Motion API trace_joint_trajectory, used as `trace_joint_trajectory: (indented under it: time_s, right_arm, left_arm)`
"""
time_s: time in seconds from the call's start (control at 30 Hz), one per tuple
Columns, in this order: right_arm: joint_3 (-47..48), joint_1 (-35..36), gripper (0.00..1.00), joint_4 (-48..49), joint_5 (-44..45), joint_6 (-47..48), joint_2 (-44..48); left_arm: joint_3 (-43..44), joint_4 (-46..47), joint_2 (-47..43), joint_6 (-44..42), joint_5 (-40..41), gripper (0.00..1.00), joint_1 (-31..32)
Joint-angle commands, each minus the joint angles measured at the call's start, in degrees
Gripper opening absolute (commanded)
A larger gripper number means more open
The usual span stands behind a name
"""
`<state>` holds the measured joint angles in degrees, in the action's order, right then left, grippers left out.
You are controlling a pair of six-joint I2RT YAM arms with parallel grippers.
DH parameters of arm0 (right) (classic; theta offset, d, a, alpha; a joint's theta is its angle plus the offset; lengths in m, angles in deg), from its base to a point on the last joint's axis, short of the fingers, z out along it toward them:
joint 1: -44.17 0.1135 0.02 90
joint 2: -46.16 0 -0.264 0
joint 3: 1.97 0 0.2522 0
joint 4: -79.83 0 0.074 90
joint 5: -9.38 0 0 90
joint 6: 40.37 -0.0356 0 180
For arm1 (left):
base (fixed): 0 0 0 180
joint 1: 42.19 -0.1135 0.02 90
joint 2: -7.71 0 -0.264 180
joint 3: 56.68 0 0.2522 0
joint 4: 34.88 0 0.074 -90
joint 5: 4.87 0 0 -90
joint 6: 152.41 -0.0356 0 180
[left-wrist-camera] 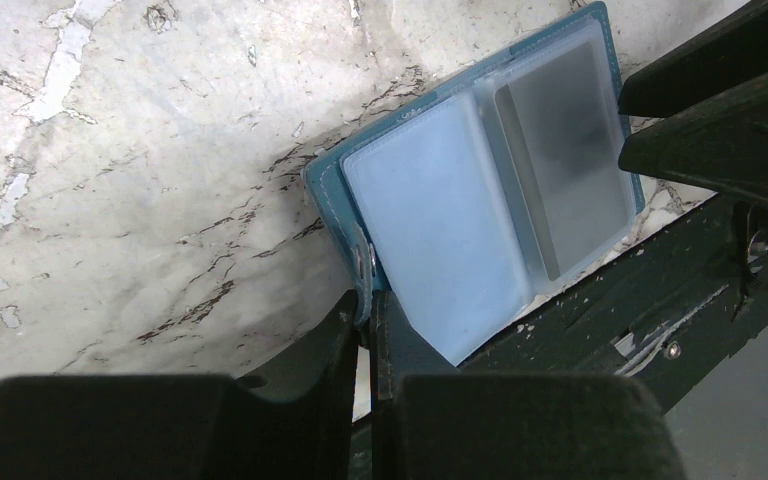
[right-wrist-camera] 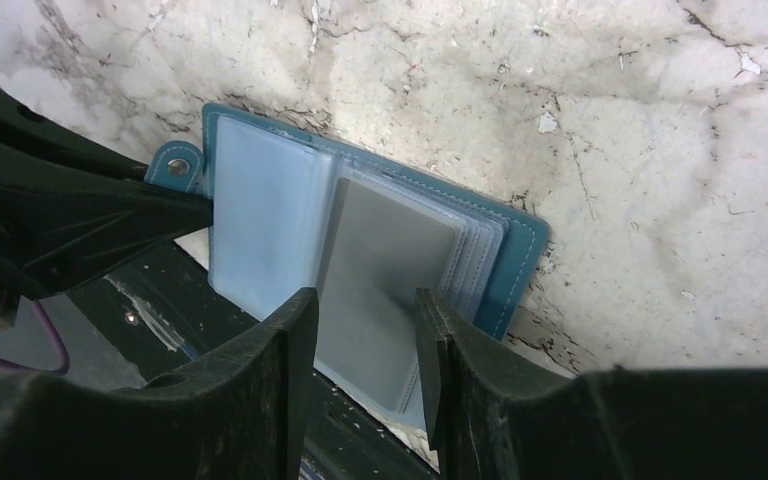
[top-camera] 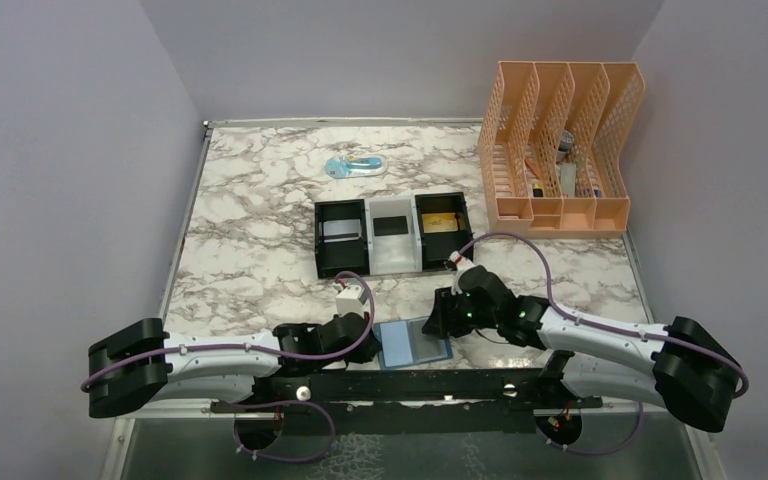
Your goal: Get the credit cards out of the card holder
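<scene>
The teal-blue card holder point(top-camera: 413, 343) lies open at the table's near edge, its pale plastic sleeves facing up point(left-wrist-camera: 440, 220). My left gripper point(left-wrist-camera: 368, 305) is shut on the snap tab at the holder's left edge. One sleeve on the right half holds a grey card point(right-wrist-camera: 390, 255). My right gripper point(right-wrist-camera: 365, 305) stands open just above that sleeve, one finger on each side of the card's near end. From above, the left gripper point(top-camera: 372, 338) and the right gripper point(top-camera: 438, 318) flank the holder.
A black-and-white three-compartment tray point(top-camera: 367, 262) sits mid-table with a card in each compartment. An orange file rack point(top-camera: 560, 150) stands at the back right. A small blue object point(top-camera: 355, 165) lies at the back. A black rail point(top-camera: 410, 385) runs along the near edge.
</scene>
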<state>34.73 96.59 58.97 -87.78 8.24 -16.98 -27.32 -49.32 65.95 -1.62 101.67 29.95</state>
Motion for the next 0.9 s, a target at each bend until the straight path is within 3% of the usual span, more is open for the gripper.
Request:
trace_joint_trajectory:
  time_s: [0.0, 0.4, 0.87]
  right_arm:
    - [-0.74, 0.22, 0.42, -1.32, 2.44, -1.06, 1.47]
    - [-1.05, 0.22, 0.40, 1.01, -0.05, -0.18, -2.59]
    - [-2.39, 0.22, 0.38, 6.01, -5.32, -1.52, 2.42]
  left_arm:
    - [-0.65, -0.64, -0.68, 0.38, 0.91, 0.10, 0.37]
    - [-0.43, -0.57, -0.08, 0.45, 0.77, 0.10, 0.39]
    - [-0.23, -0.60, 0.23, 0.38, 0.78, 0.10, 0.46]
